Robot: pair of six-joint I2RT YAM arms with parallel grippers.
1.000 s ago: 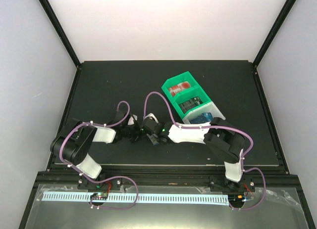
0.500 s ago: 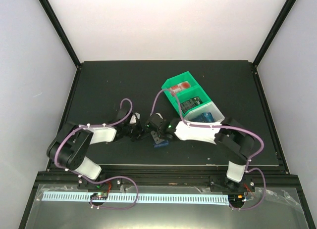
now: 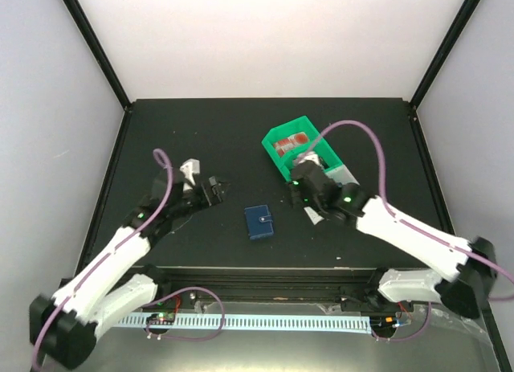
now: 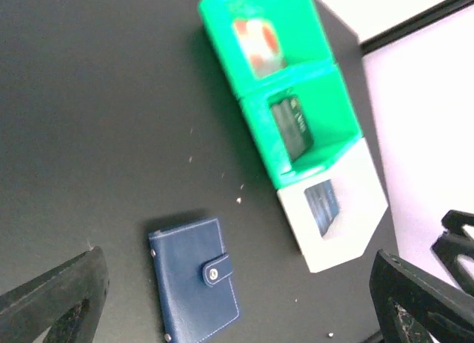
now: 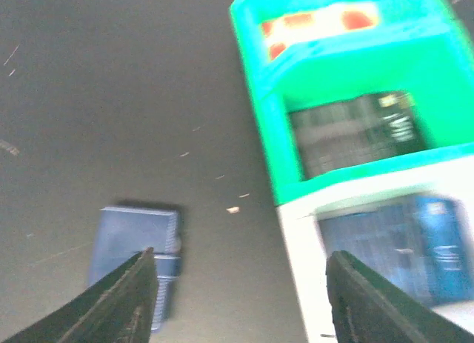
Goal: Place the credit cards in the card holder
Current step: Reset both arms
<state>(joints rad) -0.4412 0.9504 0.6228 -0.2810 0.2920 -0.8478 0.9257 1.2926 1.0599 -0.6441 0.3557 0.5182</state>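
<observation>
The card holder (image 3: 259,222), a navy wallet snapped shut, lies flat on the black table between the arms; it also shows in the left wrist view (image 4: 194,280) and the right wrist view (image 5: 133,254). A red-and-white credit card (image 4: 255,38) lies in the green bin's far compartment. A dark card (image 4: 292,127) is in its near compartment and a blue card (image 4: 322,207) is in the white bin. My left gripper (image 3: 210,189) hangs open to the left of the card holder, holding nothing. My right gripper (image 3: 299,194) is open and empty, between the card holder and the bins.
The green bin (image 3: 275,153) and the white bin (image 3: 350,174) stand in a row at the right of the table; my right arm covers part of the white bin. Small crumbs (image 4: 238,200) dot the table beside the bins.
Both grippers have opened and drawn apart from the middle. The left arm has swung left, the right arm back toward the bins. The card holder now lies uncovered and shut on the table.
</observation>
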